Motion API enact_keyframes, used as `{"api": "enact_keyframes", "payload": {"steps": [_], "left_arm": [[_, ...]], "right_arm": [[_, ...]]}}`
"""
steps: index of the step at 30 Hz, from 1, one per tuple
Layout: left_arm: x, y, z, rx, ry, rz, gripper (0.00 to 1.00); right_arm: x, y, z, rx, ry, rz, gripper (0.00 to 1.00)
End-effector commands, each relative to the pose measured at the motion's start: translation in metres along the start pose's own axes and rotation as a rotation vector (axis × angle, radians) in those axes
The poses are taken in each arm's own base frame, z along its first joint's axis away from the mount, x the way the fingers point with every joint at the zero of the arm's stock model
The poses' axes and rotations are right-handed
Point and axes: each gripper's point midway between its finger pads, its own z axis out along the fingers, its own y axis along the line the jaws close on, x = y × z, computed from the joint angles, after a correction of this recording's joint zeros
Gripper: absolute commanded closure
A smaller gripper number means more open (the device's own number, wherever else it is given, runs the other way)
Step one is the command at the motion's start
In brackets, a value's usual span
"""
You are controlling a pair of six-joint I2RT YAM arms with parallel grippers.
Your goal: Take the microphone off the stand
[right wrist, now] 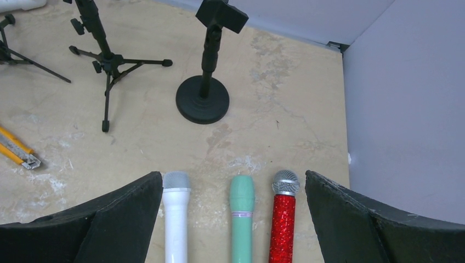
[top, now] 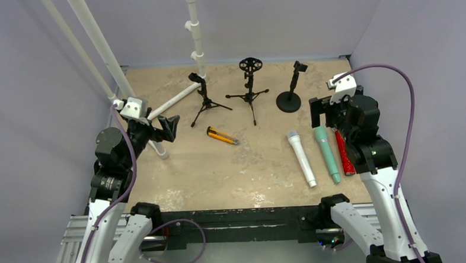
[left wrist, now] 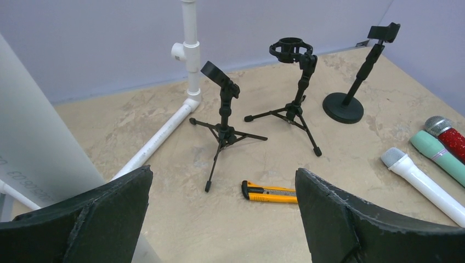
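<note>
Left tool (left wrist: 222,175) and right tool (right wrist: 233,175) gape empty; microphones (right wrist: 242,219) lie flat, heads pointing away

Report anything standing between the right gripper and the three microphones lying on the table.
Nothing visible does. The open right gripper hangs over the heads of the white microphone, green microphone and red microphone, which lie side by side. The round-base stand stands beyond them, empty, not in the way.

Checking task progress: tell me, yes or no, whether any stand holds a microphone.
No: the clip tripod stand, shock-mount stand and round-base stand are bare; the white microphone, green microphone and red microphone lie on the table.
</note>
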Motion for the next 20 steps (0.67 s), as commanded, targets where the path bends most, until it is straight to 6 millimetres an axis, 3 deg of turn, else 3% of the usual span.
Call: {"api": "enact_keyframes", "payload": {"steps": [1,20], "left_arm": [[-0.0124,0.0106,0.0028,-0.047,-0.037,0.003,0.00],[-0.0150,0.0123,0.0017,-0.057,-0.034,0.010,0.00]], "right_arm": [[-0.0115,-0.0067,-0.0073,0.022,-0.027,-0.016,0.01],[-0.0101,0.0004,-0.0049,-0.014,-0.031,-0.010,0.01]]}}
